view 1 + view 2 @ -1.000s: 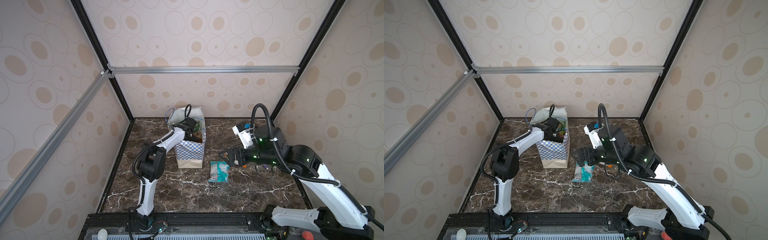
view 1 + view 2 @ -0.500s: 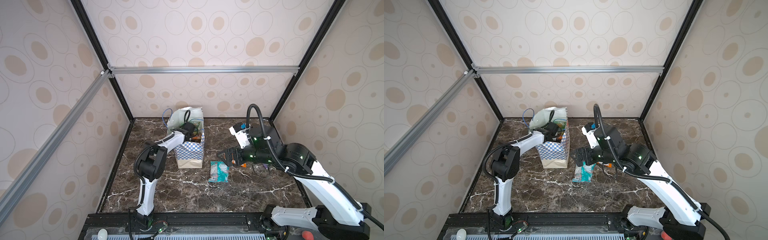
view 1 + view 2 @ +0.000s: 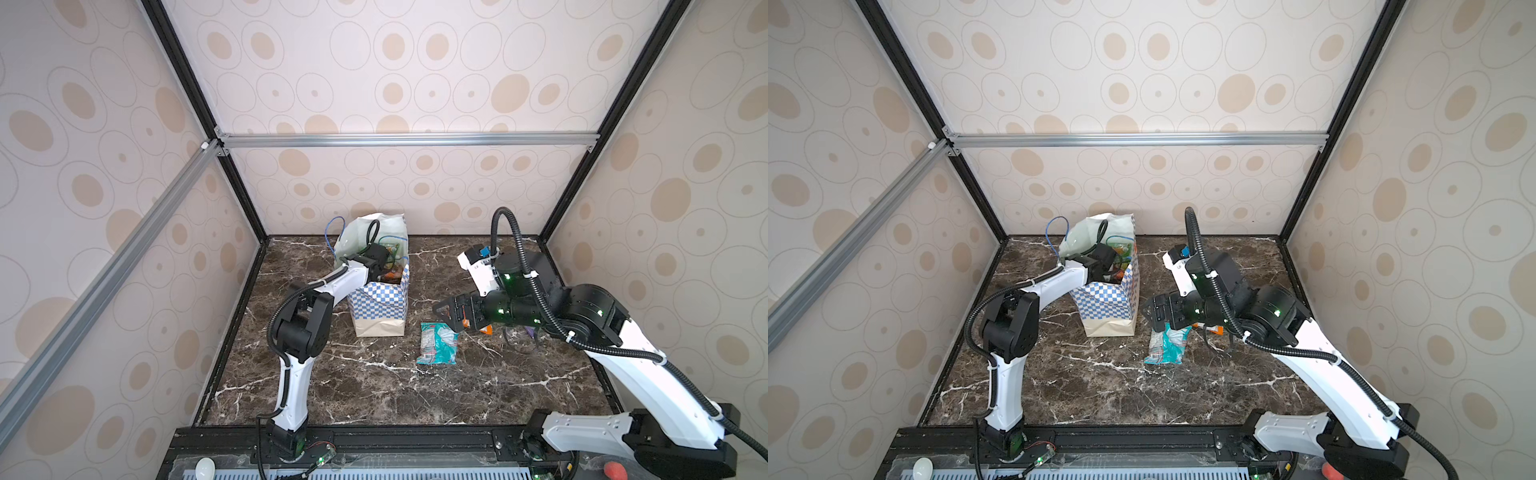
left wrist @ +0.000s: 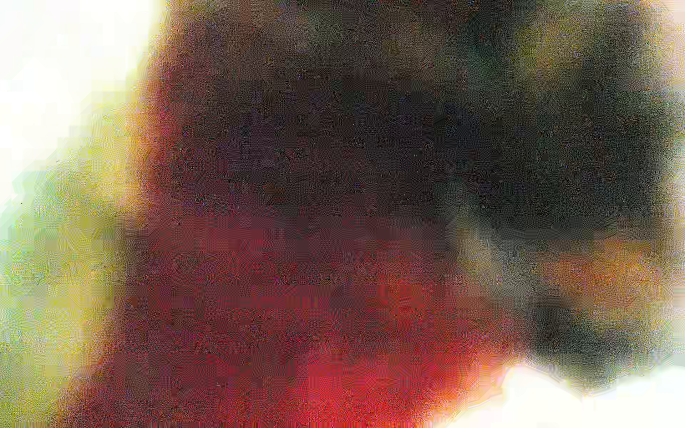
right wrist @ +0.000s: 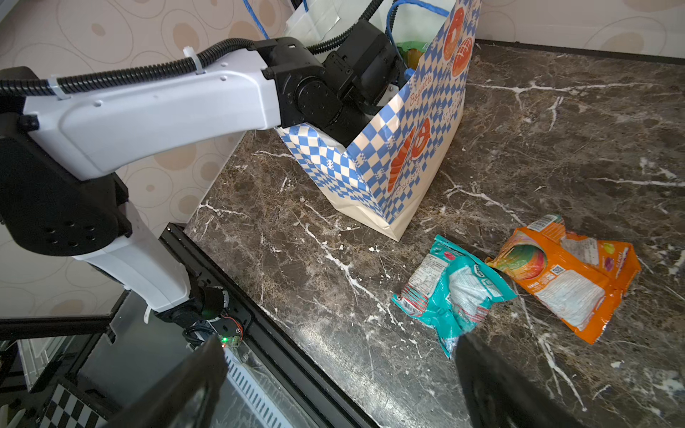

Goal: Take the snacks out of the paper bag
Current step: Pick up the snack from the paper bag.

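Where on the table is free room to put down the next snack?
Free: the marble strip between the teal packet and the front rail. Crowded: beside the paper bag, where that packet, the orange packet and the right gripper cluster.

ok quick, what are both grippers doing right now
Left gripper: shut, down inside the paper bag; what it grips cannot be told.
Right gripper: open, holding nothing.

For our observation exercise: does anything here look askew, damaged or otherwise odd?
The bag has its mouth pulled out of shape where the left arm reaches in. The left wrist view is all blur. The teal packet and orange packet lie crumpled on the table.
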`<state>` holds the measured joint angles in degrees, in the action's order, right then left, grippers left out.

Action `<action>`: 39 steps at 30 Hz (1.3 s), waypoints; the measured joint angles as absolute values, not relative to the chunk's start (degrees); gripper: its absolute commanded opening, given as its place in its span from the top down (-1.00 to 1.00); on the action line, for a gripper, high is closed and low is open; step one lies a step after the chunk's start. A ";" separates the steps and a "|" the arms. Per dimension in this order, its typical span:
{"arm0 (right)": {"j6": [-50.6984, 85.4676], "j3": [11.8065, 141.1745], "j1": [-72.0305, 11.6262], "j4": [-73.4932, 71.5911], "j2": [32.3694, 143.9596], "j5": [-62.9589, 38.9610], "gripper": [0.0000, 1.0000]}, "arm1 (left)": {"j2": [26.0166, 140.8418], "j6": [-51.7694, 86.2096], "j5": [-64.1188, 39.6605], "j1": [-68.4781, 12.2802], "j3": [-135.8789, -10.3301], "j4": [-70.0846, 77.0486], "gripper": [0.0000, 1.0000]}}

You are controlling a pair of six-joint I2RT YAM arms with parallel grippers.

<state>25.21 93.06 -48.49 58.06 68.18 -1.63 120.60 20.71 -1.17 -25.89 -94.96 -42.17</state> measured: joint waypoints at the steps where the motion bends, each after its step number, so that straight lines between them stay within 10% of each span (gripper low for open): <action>1: 25.21 93.23 -48.49 58.17 68.40 -1.52 -1.00 | 120.33 20.71 -1.10 -25.89 -95.33 -42.65 1.00; 39: 25.23 93.97 -48.49 58.70 69.97 -1.52 -1.00 | 109.36 20.12 5.45 -26.52 -123.33 -53.65 1.00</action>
<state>25.23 93.97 -48.49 58.70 69.97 -1.52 109.36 20.12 5.45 -26.52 -123.33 -53.65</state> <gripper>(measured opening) 0.999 0.047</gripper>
